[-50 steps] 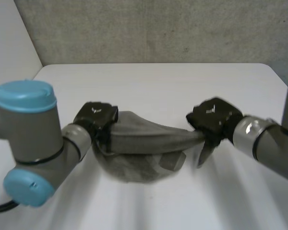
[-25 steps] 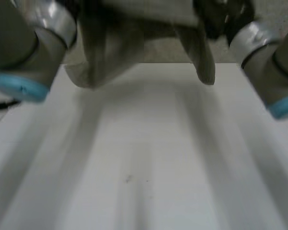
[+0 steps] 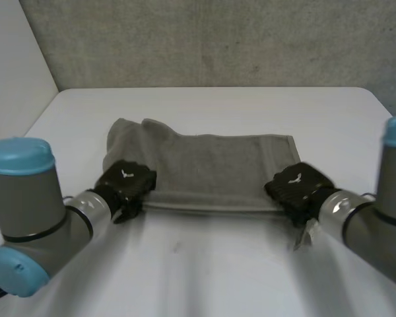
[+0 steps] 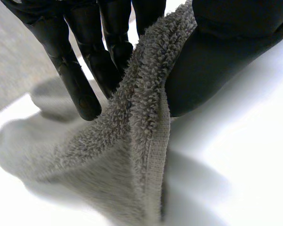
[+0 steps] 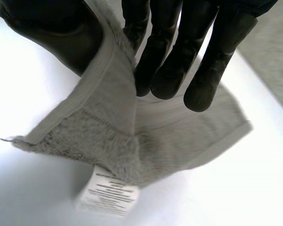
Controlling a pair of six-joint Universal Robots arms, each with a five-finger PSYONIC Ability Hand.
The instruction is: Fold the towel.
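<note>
- Your head camera looks down from 6 o'clock toward 12 o'clock, well above the table (image 3: pixel 218 109).
- Your wrist cameras sit very close at the towel's (image 3: pixel 211 172) 7 and 5 o'clock corners, which the head view shares.

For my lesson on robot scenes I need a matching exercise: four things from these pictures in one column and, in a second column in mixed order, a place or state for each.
Column one:
1 towel
2 left robot hand
3 right robot hand
4 care label

Column two:
A white, printed, at a towel corner
B grey, spread on the table
C pinches the towel's near right corner
D pinches the towel's near left corner

Pairs: 1-B, 2-D, 3-C, 4-A
</note>
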